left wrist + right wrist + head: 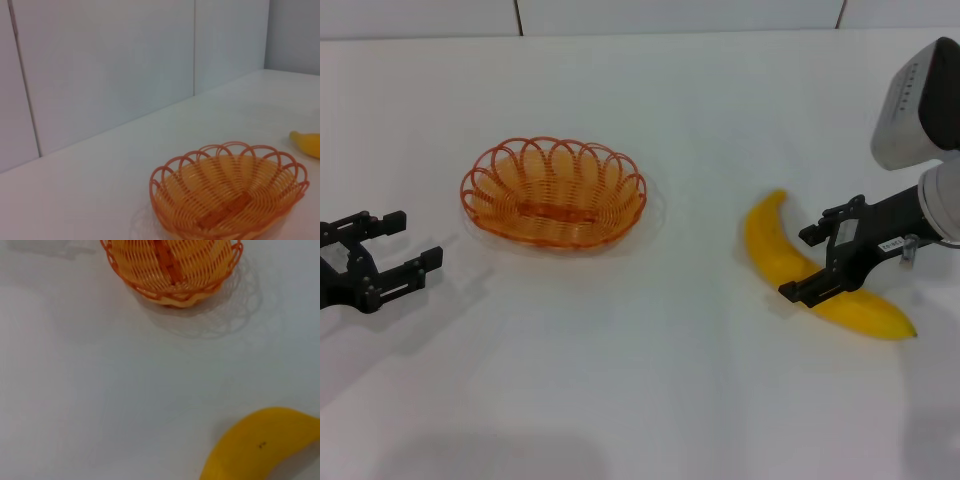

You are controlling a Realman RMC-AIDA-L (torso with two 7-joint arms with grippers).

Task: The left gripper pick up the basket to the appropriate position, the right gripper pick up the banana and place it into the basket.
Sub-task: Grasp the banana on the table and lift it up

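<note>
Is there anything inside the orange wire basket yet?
No. The shallow oval orange wire basket shows only its own woven floor in all three views. The bright yellow curved banana lies on the white table, with the right gripper open astride it. The left gripper is open beside the basket.

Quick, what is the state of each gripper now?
Left gripper: open, holding nothing, left of the basket.
Right gripper: open, jaws around the banana.

- The table [650, 380] is evenly and brightly lit from overhead; no glare is seen.
- A faint, lacy shadow is cast beside the basket [554, 192]; soft grey shadows are seen near the table's front edge.
- The banana [260, 445] is rendered slightly soft in the right wrist view.
</note>
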